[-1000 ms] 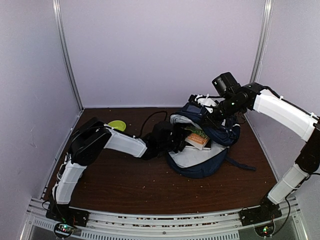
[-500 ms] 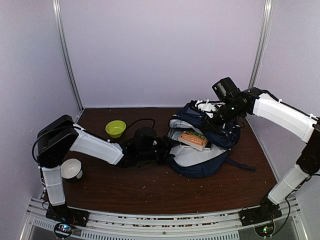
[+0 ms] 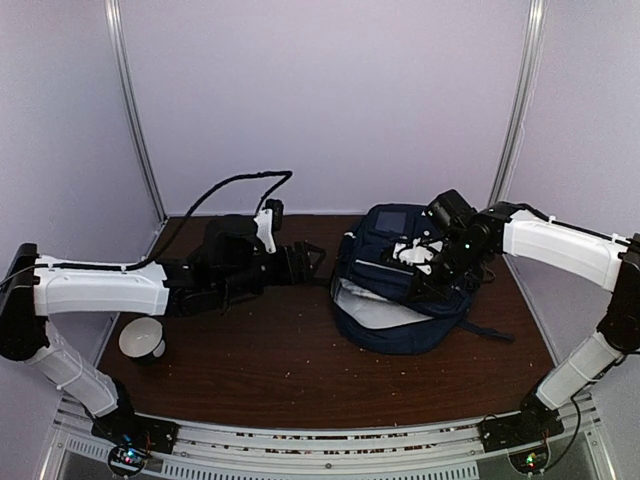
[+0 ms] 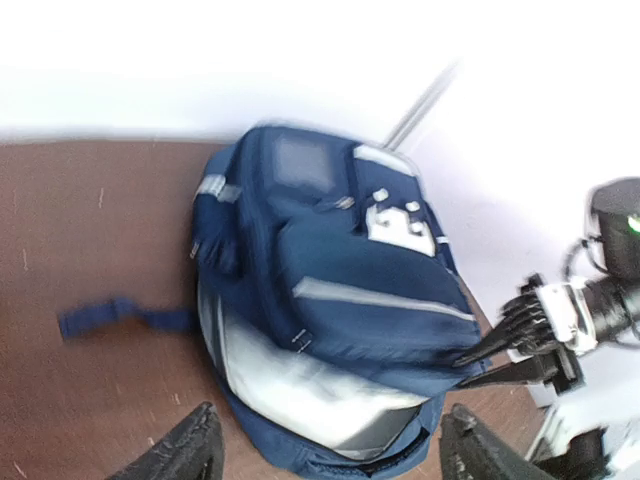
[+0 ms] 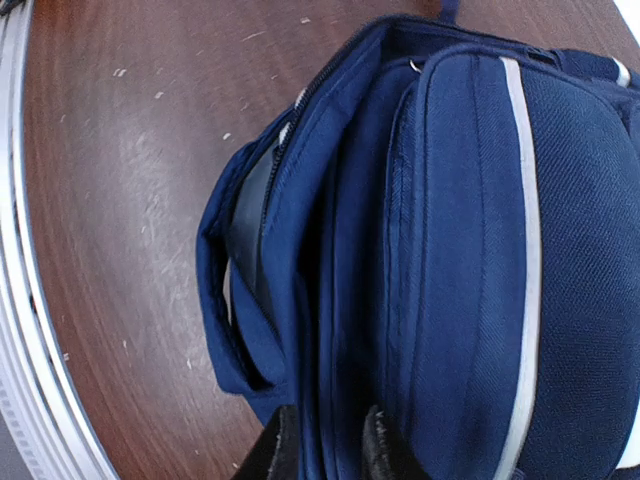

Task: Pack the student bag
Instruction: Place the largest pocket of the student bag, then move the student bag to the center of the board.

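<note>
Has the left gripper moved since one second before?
Yes. The left gripper has pulled back leftward, away from the large navy-blue fabric backpack, toward the left metal corner post.

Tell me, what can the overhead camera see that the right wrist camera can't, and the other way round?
Only the overhead view shows both arms whole, the left gripper open and apart from the bag, and a white cup at the table's left. Only the right wrist view shows the bag's gaping zip opening close up, with the right gripper astride a fold of fabric. Both show the navy student bag lying on the brown table.
</note>
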You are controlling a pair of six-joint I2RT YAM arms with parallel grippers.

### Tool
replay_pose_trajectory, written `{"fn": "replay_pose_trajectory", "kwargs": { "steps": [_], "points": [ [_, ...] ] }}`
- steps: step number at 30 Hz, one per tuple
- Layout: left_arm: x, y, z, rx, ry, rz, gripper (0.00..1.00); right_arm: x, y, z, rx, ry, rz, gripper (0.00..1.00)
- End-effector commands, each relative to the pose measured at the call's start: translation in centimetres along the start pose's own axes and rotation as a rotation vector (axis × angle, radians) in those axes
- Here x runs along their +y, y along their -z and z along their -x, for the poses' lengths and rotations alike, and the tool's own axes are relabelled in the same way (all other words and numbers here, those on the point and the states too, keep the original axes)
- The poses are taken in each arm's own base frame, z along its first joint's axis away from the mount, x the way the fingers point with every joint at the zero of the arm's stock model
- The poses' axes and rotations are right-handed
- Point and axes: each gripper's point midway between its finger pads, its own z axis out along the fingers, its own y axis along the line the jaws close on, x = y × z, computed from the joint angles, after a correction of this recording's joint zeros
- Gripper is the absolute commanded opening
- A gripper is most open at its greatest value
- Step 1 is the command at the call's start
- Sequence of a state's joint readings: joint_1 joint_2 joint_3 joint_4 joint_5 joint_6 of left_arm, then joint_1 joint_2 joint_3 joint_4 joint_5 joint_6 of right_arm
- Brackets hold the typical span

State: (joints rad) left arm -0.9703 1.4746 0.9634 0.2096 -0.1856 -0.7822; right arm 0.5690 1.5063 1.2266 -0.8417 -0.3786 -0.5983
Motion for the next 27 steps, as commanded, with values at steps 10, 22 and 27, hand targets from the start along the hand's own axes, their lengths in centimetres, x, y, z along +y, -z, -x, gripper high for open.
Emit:
{"fn": "replay_pose_trajectory", "kwargs": {
  "steps": [10, 22, 27],
  "points": [
    [-3.3, -2.9, -3.1, 0.024, -1.013, -0.115, 0.75, 1.0, 6.6, -7.5, 0.027, -0.077, -0.004, 0.37],
    [-7.7, -3.9, -9.7, 0.164, -1.239, -0.358, 0.64, -7.1, 4.7, -20.5, 0.192, -0.357, -0.17, 0.48],
    [-8.5, -5.5, -12.2, 0.217, -1.326, -0.417, 0.63, -7.8, 1.5, -20.2, 0.184, -0.356, -0.094, 0.47]
  ]
}}
